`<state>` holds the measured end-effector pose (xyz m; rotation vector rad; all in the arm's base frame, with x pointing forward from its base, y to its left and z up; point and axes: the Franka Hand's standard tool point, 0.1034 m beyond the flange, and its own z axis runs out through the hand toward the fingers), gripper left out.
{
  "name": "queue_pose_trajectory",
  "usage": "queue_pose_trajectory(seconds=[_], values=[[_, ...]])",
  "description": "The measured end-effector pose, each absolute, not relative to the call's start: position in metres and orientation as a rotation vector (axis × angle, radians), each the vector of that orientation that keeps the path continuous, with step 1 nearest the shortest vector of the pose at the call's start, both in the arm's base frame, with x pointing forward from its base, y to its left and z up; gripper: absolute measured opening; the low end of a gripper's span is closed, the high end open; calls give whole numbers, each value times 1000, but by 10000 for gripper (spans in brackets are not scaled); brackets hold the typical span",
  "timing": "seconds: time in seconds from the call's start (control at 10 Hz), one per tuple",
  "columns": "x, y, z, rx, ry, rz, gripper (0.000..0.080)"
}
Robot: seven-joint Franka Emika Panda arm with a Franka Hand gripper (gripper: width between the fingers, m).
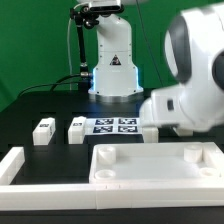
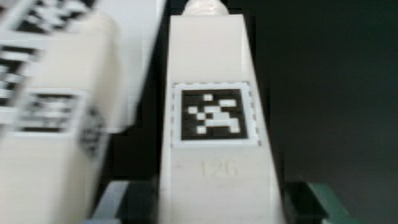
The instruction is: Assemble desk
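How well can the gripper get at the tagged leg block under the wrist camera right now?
Probably yes: the leg block sits inside the gripper, whose fingers appear closed on its sides, with it between them.

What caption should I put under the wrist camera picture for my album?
Gripper clamps a tagged white desk leg, another tagged leg beside it.

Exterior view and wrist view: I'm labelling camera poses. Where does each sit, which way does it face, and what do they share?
Exterior view: off the arm, across the table from the base, facing it over the tabletop, two legs and marker board; a big arm link fills the exterior view's right.
Wrist view: on the wrist, looking along a tagged leg between the hand's fingers.
Shared: black table and tagged legs; whether the same legs, cannot tell.
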<state>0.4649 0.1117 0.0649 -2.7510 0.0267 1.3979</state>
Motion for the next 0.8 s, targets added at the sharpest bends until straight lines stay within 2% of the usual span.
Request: queue_pose_trajectory(seconds=[0.2, 0.3, 0.8], values=[[484, 105, 108, -2784, 46, 1312, 287], [495, 107, 123, -2825, 47, 1216, 287], [514, 112, 124, -2967, 61, 761, 287]])
